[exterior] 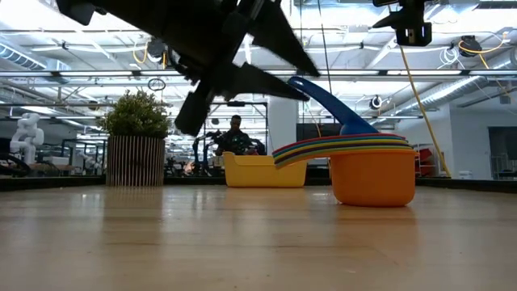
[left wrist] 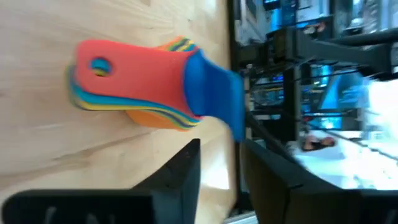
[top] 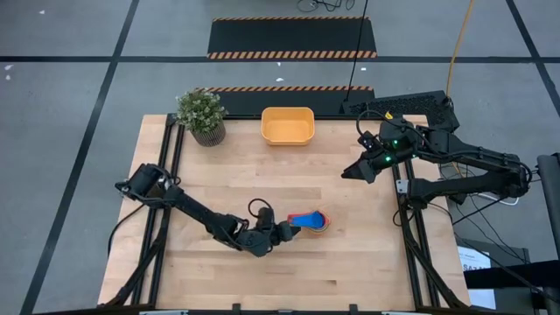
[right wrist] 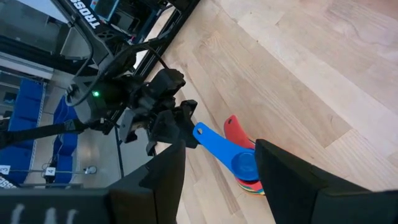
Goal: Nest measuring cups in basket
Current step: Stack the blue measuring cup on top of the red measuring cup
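left gripper (top: 289, 228) fingers apart around dark blue cup (top: 306, 220) handle atop nested measuring cups (top: 317, 224); right gripper (top: 357, 170) open, aloft, well apart

A small potted plant (top: 201, 115) stands at the wooden table's (top: 350, 262) far-left corner.

Light came evenly from long ceiling fixtures, bright enough to leave pale glare on the light wooden slatted table (exterior: 242, 242) in the low view. Shadows stayed soft and short under the stacked plastic measuring cups (exterior: 363, 166). The left wrist view was motion-smeared, its background washed blue and blown out. Nearby dark arm parts in the low view were out of focus.
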Action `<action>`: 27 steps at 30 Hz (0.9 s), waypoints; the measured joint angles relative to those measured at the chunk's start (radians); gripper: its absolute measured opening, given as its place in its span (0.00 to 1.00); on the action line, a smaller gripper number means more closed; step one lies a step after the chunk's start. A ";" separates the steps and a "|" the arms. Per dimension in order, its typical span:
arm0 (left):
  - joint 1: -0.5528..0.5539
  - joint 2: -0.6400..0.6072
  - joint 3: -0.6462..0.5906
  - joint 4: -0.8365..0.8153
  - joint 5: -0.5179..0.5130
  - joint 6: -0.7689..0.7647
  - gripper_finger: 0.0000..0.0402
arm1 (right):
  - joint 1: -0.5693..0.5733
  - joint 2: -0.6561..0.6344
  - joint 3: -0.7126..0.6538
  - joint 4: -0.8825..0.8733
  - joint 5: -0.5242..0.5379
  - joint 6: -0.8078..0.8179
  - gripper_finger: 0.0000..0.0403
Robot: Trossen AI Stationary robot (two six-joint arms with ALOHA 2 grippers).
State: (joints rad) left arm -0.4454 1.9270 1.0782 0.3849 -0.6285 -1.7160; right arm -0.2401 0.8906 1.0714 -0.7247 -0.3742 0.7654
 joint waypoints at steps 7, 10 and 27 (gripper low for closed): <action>0.026 0.000 0.000 0.029 0.000 -0.057 0.54 | 0.000 0.000 0.000 -0.004 -0.023 -0.004 0.46; 0.043 0.000 0.000 0.028 0.000 -0.067 0.63 | 0.000 0.000 0.000 -0.004 -0.022 -0.004 0.46; 0.118 0.002 0.000 0.086 0.140 0.050 0.04 | 0.000 0.000 0.000 -0.014 -0.022 -0.030 0.46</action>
State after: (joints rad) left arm -0.3275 1.9289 1.0782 0.4709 -0.4885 -1.6663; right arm -0.2401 0.8906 1.0714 -0.7383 -0.3958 0.7355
